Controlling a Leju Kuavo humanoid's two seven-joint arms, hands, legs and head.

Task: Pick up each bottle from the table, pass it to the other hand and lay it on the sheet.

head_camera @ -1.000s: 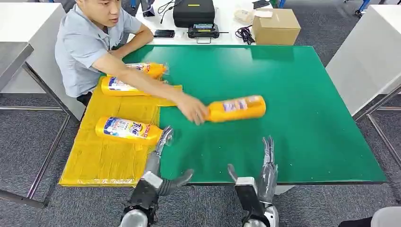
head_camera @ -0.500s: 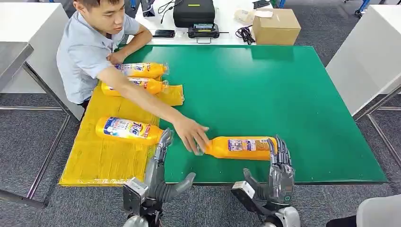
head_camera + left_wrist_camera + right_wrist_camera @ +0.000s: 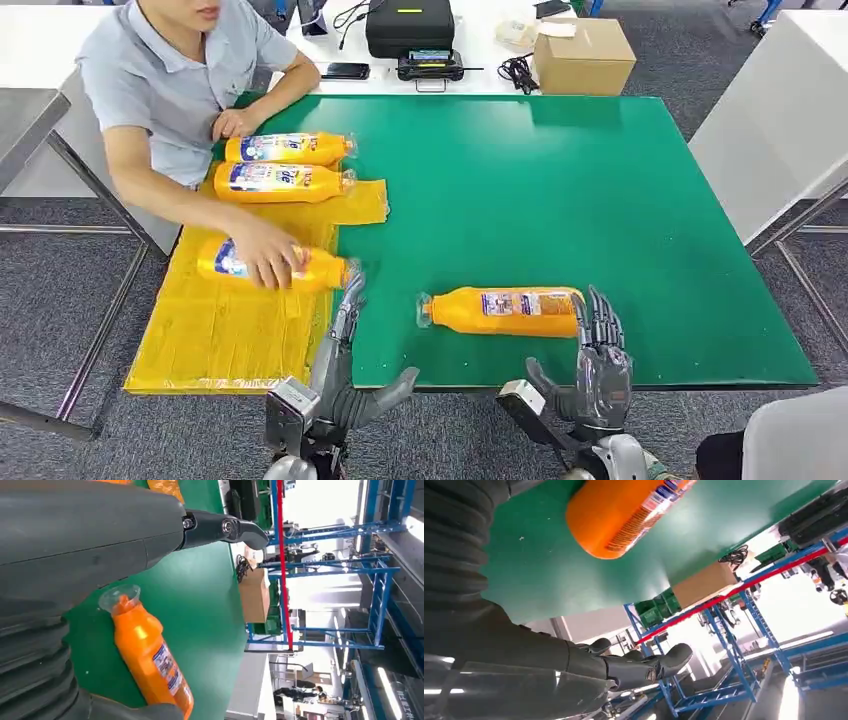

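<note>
I count three bottles [image 3: 284, 183] on the yellow sheet [image 3: 228, 330] (a person's hand [image 3: 268, 262] rests on the nearest). One bottle on the table [image 3: 503, 311] remains; my right hand [image 3: 598, 362] beside its base and my left hand [image 3: 340, 372] are both spread, empty.

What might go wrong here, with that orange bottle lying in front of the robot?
The round orange plastic bottle lies on its side on the green table, so a nudge from the right robot hand might roll it away. The person's hand rests on a bottle on the yellow sheet, close to the left robot hand.

Bright, even overhead light and soft shadows in the head view; both wrist views blow out toward the windows.
</note>
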